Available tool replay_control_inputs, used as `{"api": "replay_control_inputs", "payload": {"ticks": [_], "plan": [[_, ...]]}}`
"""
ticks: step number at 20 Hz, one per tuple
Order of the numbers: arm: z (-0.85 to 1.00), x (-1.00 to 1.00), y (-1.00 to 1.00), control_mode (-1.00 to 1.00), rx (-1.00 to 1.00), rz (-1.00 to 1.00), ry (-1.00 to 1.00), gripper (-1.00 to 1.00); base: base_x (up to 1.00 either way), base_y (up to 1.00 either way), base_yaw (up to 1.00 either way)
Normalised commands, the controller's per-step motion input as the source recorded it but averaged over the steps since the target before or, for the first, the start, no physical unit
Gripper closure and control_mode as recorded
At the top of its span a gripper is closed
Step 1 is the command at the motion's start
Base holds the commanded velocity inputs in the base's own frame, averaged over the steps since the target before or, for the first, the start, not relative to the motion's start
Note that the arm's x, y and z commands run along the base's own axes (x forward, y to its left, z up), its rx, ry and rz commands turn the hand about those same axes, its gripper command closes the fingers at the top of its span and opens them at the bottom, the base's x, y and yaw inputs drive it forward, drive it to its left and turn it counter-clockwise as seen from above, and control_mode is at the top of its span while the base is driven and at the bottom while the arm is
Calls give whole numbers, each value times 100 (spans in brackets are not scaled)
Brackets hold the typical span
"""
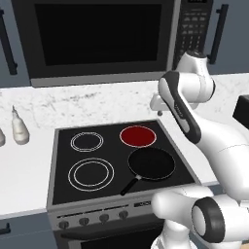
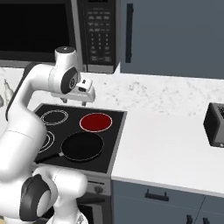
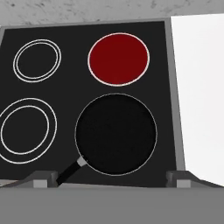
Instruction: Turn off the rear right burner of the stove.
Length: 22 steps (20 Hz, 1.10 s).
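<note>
The stove (image 1: pixel 62 146) is a black glass cooktop with a grey front panel and a row of small dark knobs (image 1: pixel 103 218). Its rear right burner (image 1: pixel 138 136) (image 2: pixel 96 122) (image 3: pixel 118 59) glows red inside a thin white rim. A black frying pan (image 1: pixel 151 163) (image 3: pixel 116 133) sits on the front right zone, handle pointing toward the front panel. My gripper (image 2: pixel 74 102) (image 3: pixel 111 178) hangs open and empty well above the cooktop, in front of the red burner and looking down on it. Its fingertips (image 3: pixel 41 178) stand wide apart.
A black-and-steel microwave (image 1: pixel 97 39) hangs above the back wall. Two pale bottles (image 1: pixel 20 127) stand on the left counter. A dark toaster (image 2: pixel 215 124) sits on the white counter (image 2: pixel 166 144) to the stove's right. Double-lined white rings (image 3: pixel 37 60) mark the left zones.
</note>
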Motion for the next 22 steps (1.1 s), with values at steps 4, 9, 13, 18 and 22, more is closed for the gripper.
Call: {"api": "replay_control_inputs", "payload": {"ticks": [4,9,13,18,22], "plan": [[0,0,0,100,0,0,0,-100,41,-26,0],[0,0,0,100,0,0,0,-100,33,-32,0],[0,0,0,100,0,0,0,-100,15,-39,0],[0,0,0,100,0,0,0,-100,14,-36,0],[0,0,0,100,0,0,0,-100,11,-46,-1]]}}
